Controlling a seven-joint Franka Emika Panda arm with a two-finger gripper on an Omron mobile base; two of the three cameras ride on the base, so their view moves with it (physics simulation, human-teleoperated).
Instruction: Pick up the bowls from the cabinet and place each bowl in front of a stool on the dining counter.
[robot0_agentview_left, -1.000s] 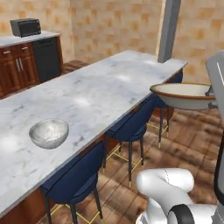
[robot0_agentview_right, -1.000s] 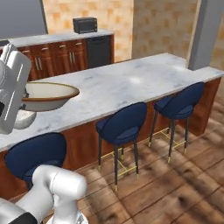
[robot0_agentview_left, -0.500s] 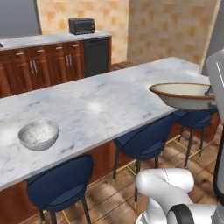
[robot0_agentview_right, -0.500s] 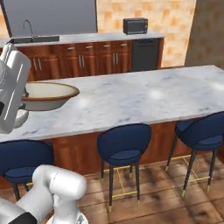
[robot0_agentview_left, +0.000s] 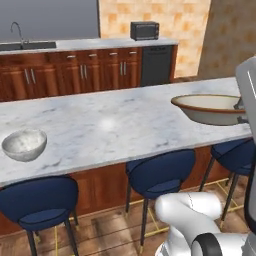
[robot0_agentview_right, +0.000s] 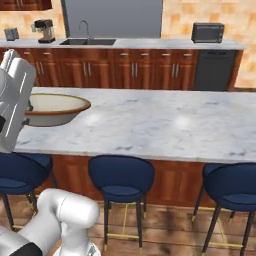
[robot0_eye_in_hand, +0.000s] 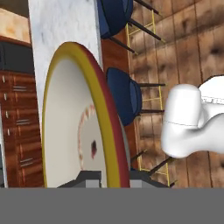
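The end effector (robot0_eye_in_hand: 107, 177) is clamped on the rim of the cream bowl (robot0_agentview_left: 212, 109), holding it level above the marble surface (robot0_agentview_left: 115, 130); the marbled bowl (robot0_agentview_left: 24, 144) sits on that surface, in front of a blue stool (robot0_agentview_left: 40, 200).

This is a home kitchen. A long marble dining counter (robot0_agentview_right: 165, 125) has dark blue stools (robot0_agentview_right: 121, 177) in front. Behind stand wooden base cabinets (robot0_agentview_right: 130, 72), a sink (robot0_agentview_right: 87, 41), a microwave (robot0_agentview_right: 207, 32) and a coffee machine (robot0_agentview_right: 44, 31).
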